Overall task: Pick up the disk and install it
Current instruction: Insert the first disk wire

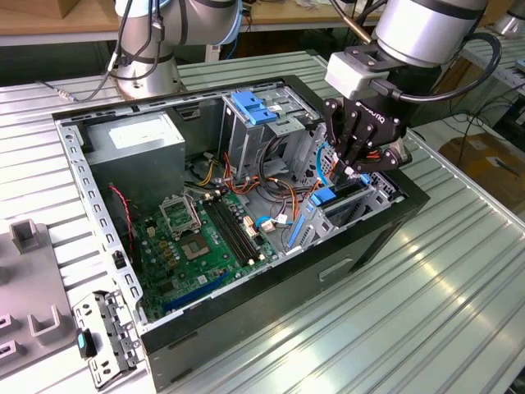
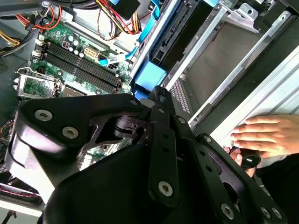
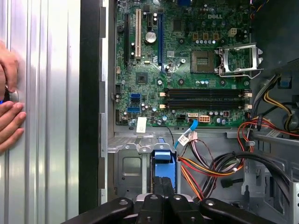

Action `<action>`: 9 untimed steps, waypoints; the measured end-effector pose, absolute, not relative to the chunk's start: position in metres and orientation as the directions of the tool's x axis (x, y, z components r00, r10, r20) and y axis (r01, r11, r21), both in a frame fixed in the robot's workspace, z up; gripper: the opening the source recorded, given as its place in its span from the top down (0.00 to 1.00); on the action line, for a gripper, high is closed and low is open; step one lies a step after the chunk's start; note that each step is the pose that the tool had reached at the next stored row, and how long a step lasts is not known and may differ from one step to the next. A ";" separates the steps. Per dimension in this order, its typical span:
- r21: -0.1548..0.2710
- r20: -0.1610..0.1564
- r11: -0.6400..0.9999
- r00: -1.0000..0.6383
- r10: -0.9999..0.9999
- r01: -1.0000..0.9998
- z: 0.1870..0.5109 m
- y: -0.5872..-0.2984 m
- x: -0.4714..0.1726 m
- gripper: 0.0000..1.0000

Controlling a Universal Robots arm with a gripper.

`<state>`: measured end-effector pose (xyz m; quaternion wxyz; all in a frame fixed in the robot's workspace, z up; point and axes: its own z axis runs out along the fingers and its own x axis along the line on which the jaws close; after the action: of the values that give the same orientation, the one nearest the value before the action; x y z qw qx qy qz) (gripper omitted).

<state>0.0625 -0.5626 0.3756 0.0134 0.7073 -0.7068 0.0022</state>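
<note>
Open PC case lying on the ribbed metal tabletop, side panel off, insides facing up. The arm comes in from the exterior view's right and hangs over the case's drive bay at that end.

Pincer points down into the bay. Its fingers look clenched together, w/ nothing between them as far as I can see. In both wrist views the tips sit right at the blue plastic end of the disk. Whether they actually press on it I can't tell, but they're just beside it at least.

The disk is in the bay already, edge-on, a dark slab between the grey metal bay walls, w/ its blue end toward the middle of the case. In the second wrist view its black side runs along the bay rail.

Rest of the case: green mobo on the case floor, w/ its black RAM slots running lengthwise. Grey PSU box w/ a white sticker is in the far corner on the exterior view's left. A tall metal cage w/ a blue tab on top stands near the back wall. Red, yellow & orange cables loop between that cage and the bay.

A person's hand rests on the tabletop just outside the case wall, well apart from the pincer.
</note>
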 end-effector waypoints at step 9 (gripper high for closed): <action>0.016 0.022 -0.043 0.044 -0.999 -0.999 0.375 -0.563 0.082 0.89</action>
<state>0.0821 -0.5626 0.3750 0.0133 0.7222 -0.6915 0.0025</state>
